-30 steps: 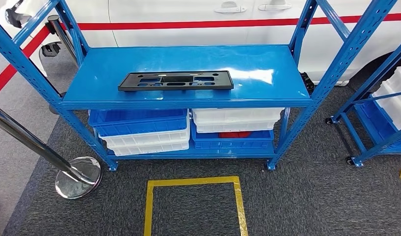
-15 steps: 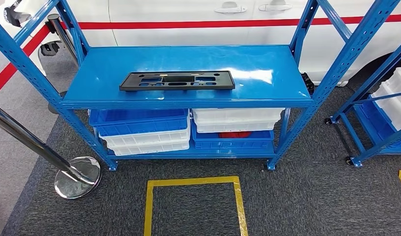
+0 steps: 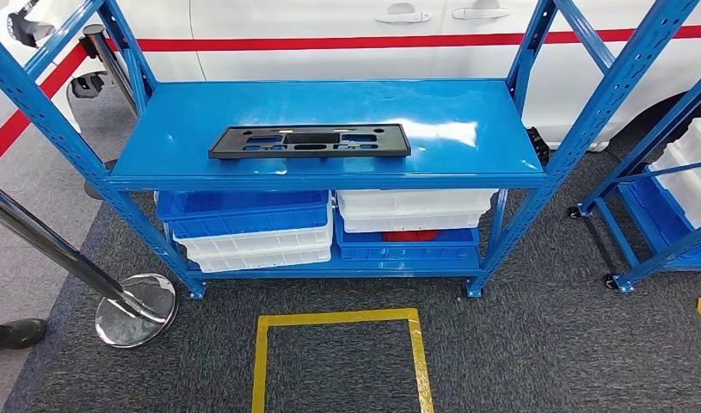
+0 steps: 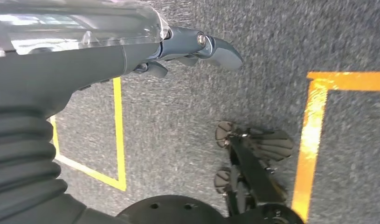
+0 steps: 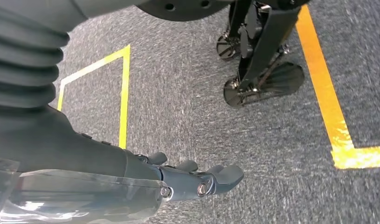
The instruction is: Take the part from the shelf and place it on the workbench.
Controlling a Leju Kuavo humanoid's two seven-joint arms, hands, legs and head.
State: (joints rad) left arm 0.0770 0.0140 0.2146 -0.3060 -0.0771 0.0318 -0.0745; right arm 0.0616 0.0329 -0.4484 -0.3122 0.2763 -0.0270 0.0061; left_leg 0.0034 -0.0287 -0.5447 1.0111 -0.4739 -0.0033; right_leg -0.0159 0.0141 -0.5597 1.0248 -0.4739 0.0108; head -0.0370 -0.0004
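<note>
Grey ribbed wrist covers, clear casing, dark-fingered left hand [image 4: 188, 49].

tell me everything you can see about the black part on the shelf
The black part is a long, flat rectangular plate, matte like plastic, pierced by several rectangular and slotted cutouts. It lies flat and lengthwise on the blue shelf, on its upper level, towards the front edge and a little left of centre. Only the shelf surface touches it; no hand is near it.

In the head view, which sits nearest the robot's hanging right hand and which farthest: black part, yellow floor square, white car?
1. Yellow floor square, on the ground in front.
2. Black part, on the shelf top.
3. White car, behind the shelf.
</note>
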